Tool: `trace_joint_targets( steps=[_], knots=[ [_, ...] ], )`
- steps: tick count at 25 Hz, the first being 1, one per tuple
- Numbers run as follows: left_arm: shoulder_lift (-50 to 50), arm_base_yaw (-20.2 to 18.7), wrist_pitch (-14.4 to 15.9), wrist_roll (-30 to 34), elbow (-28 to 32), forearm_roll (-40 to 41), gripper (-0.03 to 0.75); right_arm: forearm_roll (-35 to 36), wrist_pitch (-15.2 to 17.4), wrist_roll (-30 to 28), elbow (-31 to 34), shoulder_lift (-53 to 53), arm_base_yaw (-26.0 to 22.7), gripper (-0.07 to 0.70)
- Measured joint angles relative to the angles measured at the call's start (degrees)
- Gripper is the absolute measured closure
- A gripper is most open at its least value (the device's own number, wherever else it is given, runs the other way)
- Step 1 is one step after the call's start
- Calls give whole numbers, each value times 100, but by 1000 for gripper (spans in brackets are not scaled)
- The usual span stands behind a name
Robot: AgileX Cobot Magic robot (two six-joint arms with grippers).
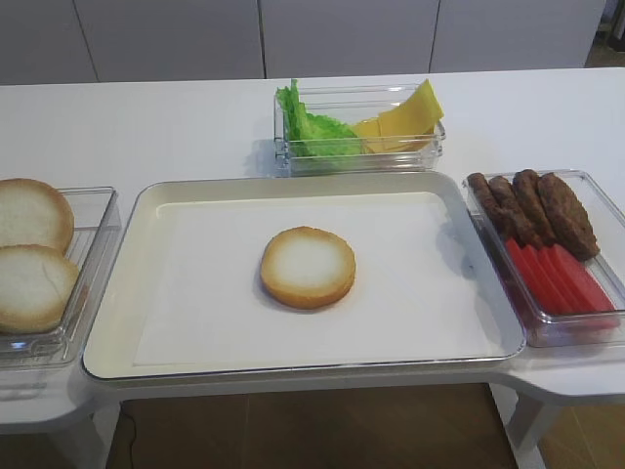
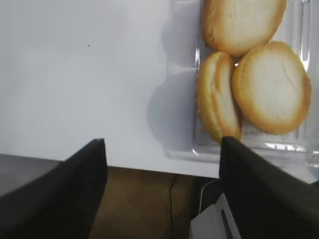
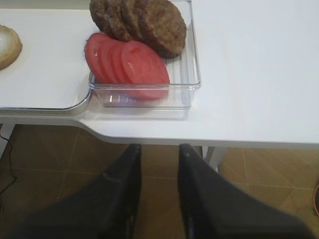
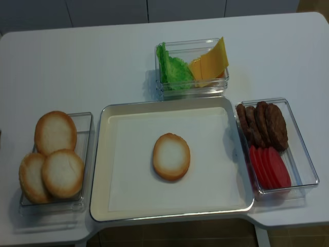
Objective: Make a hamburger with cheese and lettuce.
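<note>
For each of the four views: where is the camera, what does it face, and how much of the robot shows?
Exterior high: front, raised, facing the tray with the hamburger, lettuce and cheese behind; no robot.
Exterior high (realsense): steeper, nearly overhead, same layout; no robot.
Right wrist: off the table's front edge, facing tomato slices and patties; right gripper partly closed.
Left wrist: off the edge, facing the buns; left gripper open.
Right wrist and both exteriors share the hamburger.

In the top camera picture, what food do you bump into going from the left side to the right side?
Spare buns in their clear box → the hamburger bun slice on the tray → tomato slices and patties, sharing the right clear box.
</note>
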Motion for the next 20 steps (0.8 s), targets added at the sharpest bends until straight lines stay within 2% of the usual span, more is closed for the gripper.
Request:
trace_joint_targets(
  steps=[5, 11, 20],
  knots=[
    [-1386, 0, 51, -79, 693, 72, 203, 0, -10, 0, 0, 0, 0, 433],
    [-2824, 0, 110, -26, 1191, 59, 203, 0, -11, 0, 0, 0, 0, 433],
    [-3929, 0, 133, 76, 2016, -299, 203, 0, -11, -12, 0, 0, 0, 433]
  ],
)
